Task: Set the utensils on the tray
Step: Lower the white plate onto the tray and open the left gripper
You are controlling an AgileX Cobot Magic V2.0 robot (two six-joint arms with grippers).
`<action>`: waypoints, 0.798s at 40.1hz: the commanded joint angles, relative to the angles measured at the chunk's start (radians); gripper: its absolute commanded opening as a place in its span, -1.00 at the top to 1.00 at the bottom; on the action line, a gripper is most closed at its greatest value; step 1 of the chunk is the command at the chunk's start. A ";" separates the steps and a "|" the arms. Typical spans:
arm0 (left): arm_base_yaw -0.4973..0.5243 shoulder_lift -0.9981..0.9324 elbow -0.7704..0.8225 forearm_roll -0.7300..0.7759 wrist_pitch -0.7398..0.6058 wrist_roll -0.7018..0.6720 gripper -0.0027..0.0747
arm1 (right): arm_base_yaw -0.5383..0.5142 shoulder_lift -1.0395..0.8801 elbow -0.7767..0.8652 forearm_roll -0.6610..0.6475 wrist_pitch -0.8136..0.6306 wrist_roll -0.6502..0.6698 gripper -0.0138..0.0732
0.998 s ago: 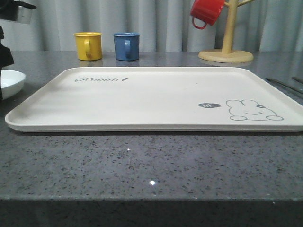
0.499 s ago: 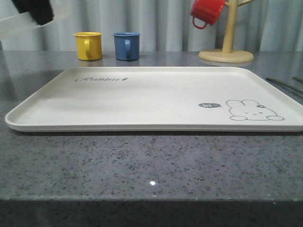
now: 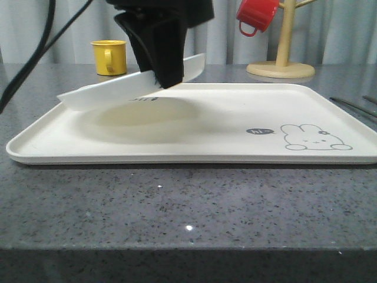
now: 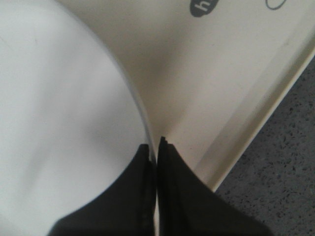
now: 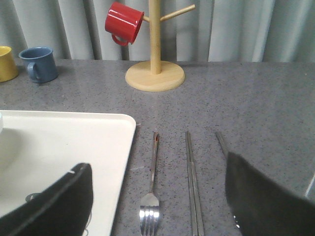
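The cream tray (image 3: 247,112) with its rabbit drawing lies across the dark counter. My left gripper (image 3: 165,75) hangs over the tray's left part, shut on the rim of a round white plate (image 3: 112,89) that tilts above the tray. In the left wrist view the fingers (image 4: 155,145) pinch the plate (image 4: 59,108) edge, with the tray (image 4: 211,73) below. The utensils lie on the counter to the right of the tray: a fork (image 5: 153,172), flat chopsticks (image 5: 193,182) and a spoon handle (image 5: 221,142) partly hidden by a finger. My right gripper (image 5: 157,169) hovers open above them, empty.
A yellow mug (image 3: 109,56) and a blue mug (image 5: 38,64) stand behind the tray. A red mug (image 3: 257,15) hangs on a wooden mug tree (image 3: 281,66) at the back right. A black cable (image 3: 29,65) trails at the left.
My left arm has swung in from the far left with the white plate, which now hangs over the tray's left part and covers the blue mug. The tray has not moved.
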 commanded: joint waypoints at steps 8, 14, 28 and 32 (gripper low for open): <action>-0.003 0.020 -0.033 -0.020 0.022 -0.012 0.97 | -0.006 0.014 -0.036 0.002 -0.072 -0.007 -0.65; -0.002 0.057 -0.033 -0.021 0.050 -0.012 0.76 | -0.006 0.014 -0.036 0.002 -0.072 -0.007 -0.65; -0.002 0.031 -0.136 -0.025 0.116 -0.031 0.11 | -0.006 0.014 -0.036 0.002 -0.072 -0.007 -0.65; 0.008 0.009 -0.166 -0.025 0.116 -0.031 0.18 | -0.006 0.014 -0.036 0.002 -0.072 -0.007 -0.65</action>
